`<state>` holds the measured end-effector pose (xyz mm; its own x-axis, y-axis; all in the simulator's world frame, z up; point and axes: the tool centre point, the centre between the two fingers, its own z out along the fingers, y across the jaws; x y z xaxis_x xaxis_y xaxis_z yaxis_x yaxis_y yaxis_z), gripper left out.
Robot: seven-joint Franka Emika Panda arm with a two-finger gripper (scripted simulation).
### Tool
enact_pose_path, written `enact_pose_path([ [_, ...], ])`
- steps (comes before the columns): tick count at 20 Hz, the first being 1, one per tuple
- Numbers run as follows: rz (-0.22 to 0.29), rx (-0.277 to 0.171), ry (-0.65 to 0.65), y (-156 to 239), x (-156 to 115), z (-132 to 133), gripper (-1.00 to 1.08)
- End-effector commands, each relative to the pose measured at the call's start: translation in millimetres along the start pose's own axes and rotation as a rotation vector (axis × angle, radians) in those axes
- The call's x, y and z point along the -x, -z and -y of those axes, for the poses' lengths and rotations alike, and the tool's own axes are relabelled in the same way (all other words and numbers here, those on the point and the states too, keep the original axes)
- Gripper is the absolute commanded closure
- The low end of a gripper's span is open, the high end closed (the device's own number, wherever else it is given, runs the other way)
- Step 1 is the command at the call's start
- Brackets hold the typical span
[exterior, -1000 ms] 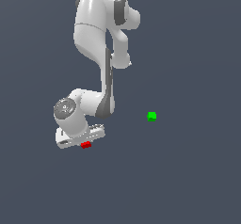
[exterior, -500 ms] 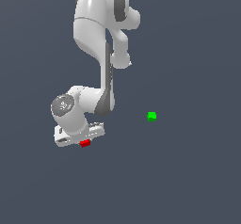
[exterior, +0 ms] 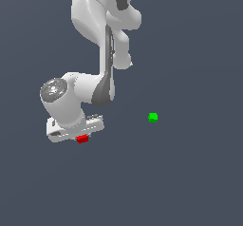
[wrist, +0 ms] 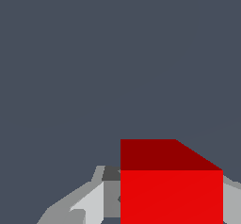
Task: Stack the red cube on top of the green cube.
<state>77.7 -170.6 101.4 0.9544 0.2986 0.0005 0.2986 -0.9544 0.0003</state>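
Note:
The red cube (exterior: 82, 138) hangs just under the white gripper (exterior: 80, 136), low at the exterior view's left and a little off the floor. It shows low in the wrist view as a large red cube (wrist: 171, 185), with a grey finger (wrist: 96, 203) pressed against one side and the other finger at the opposite side. The gripper (wrist: 164, 211) is shut on it. Well off to the exterior view's right, the green cube (exterior: 153, 117) rests alone on the floor, out of the wrist view.
The white arm (exterior: 102, 40) rises above the gripper, its wrist joint (exterior: 59, 94) bent low over the hand. All around is plain dark grey floor (exterior: 190, 182).
The gripper has risen slightly, and the red cube has come up with it. The green cube has stayed where it was.

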Motion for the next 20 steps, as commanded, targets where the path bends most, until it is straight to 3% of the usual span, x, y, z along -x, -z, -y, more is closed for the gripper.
enact_pose_path([
  [1,0.001,0.000,0.000,11,0,0,1.08],
  [12,0.000,0.000,0.000,18,-1,2,1.08],
  [20,0.000,0.000,0.000,14,3,28,1.08],
])
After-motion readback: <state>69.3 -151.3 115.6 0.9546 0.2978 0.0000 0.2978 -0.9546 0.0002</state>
